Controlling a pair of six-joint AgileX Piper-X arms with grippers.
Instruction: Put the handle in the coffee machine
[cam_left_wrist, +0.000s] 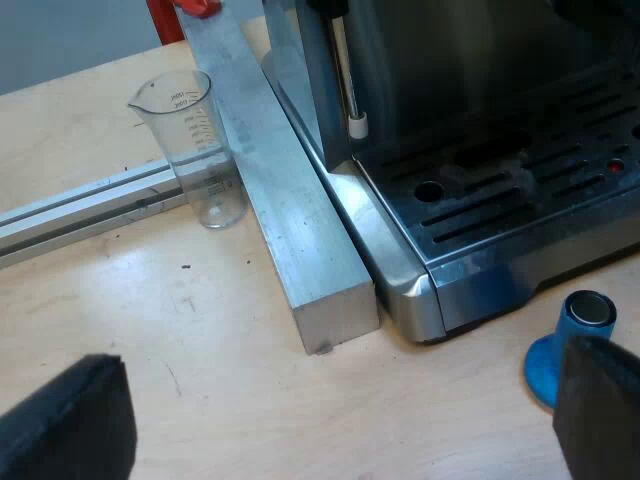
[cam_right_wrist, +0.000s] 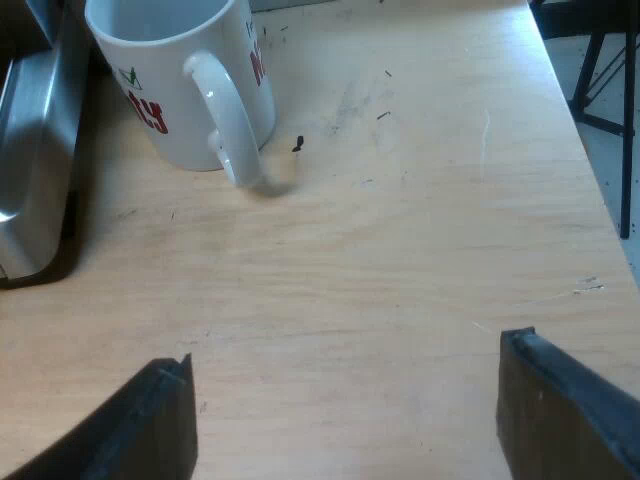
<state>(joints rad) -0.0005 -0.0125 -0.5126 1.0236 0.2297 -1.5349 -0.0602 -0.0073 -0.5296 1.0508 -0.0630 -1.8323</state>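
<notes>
left hand (cam_left_wrist: 335, 400): released, spread wide, nothing held. Hovers over bare bench (cam_left_wrist: 200, 320) near the espresso machine's corner.
espresso machine (cam_left_wrist: 480, 130): stands on the bench, drip tray (cam_left_wrist: 520, 200) facing the left hand, steam wand (cam_left_wrist: 350, 90) hanging at the tray's edge. Brew head is in shadow, so I can't make out the lock slot.
metal bar (cam_left_wrist: 290, 220): lies tight along the machine's side. Measuring glass (cam_left_wrist: 195, 150) stands upright just beside it, on the side away from the machine.
red part (cam_left_wrist: 197, 5): at the bar's far end; can't tell what it is.
tamper (cam_left_wrist: 575, 345): blue, upright on the bench just off the tray's front edge, close to the left hand.
mug (cam_right_wrist: 175, 90): upright near the machine's base, loop turned toward the right hand.
right hand (cam_right_wrist: 350, 390): released, empty, over bare bench, well apart from the mug.
handle: in neither hand; can't tell where it lies.
step (my read): find and grasp it; task barely begun.
how: grip the dark shaft, not the metal cup. Keep it level, come up under the brew head clear of the wand and tamper, seat the lugs, then twist until the red end faces front. Park the idle hand clear.
</notes>
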